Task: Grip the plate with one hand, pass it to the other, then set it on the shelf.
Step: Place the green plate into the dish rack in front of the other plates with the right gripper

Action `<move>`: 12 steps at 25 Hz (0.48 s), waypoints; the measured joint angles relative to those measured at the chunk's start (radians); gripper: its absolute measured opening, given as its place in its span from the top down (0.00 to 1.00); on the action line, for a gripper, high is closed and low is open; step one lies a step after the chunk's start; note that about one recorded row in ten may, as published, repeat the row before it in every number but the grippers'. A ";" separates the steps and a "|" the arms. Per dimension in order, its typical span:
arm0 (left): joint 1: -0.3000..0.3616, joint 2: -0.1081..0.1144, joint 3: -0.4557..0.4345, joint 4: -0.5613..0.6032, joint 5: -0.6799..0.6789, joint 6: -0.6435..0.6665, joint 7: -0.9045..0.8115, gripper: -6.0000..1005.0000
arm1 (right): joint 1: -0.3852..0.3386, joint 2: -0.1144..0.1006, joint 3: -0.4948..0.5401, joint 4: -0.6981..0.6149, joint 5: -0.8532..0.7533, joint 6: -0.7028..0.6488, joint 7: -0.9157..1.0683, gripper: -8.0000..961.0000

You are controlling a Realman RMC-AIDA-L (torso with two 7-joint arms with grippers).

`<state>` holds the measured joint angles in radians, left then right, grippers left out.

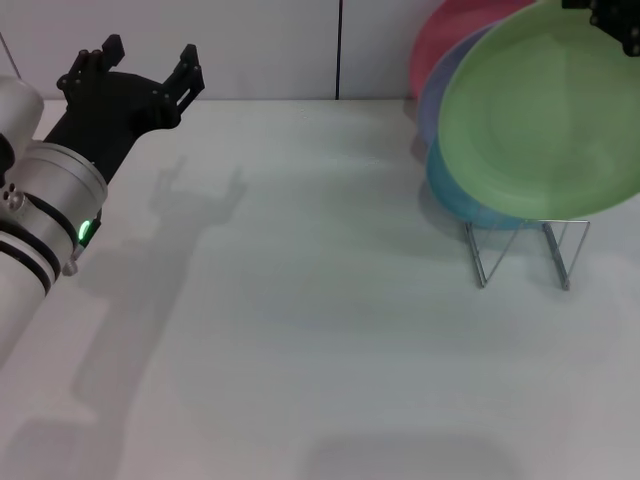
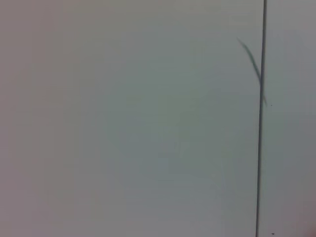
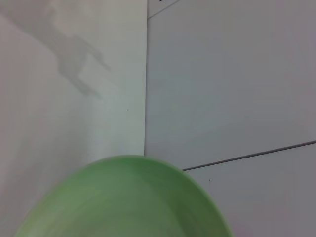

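Observation:
The light green plate (image 1: 540, 115) stands tilted on edge at the far right, over the silver wire shelf (image 1: 522, 250). My right gripper (image 1: 615, 22) shows only as a black part at the top right corner, on the plate's upper rim, and appears shut on it. The plate's rim fills the bottom of the right wrist view (image 3: 123, 202). My left gripper (image 1: 145, 62), black with a silver wrist and green light, hangs open and empty at the far left, well away from the plate. The left wrist view shows only bare wall.
A light blue plate (image 1: 455, 195), a lavender plate (image 1: 440, 85) and a pink plate (image 1: 440, 35) stand in the shelf behind the green one. The white table (image 1: 300, 300) runs back to a white wall with a dark vertical seam (image 1: 340, 50).

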<state>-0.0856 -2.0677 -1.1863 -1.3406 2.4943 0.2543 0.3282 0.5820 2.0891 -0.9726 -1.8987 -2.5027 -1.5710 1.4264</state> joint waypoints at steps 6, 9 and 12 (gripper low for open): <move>-0.007 0.000 0.005 0.005 0.000 -0.002 0.000 0.19 | -0.010 0.000 0.000 0.006 -0.003 -0.001 -0.039 0.97; -0.011 -0.001 0.011 0.014 0.000 -0.003 -0.001 0.19 | -0.012 0.000 0.001 0.006 -0.003 -0.001 -0.051 0.97; -0.011 -0.002 0.014 0.015 -0.001 -0.003 -0.009 0.19 | -0.012 0.000 0.001 0.005 -0.003 -0.001 -0.065 0.97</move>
<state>-0.0969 -2.0693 -1.1726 -1.3258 2.4932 0.2515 0.3191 0.5703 2.0893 -0.9712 -1.8937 -2.5058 -1.5723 1.3615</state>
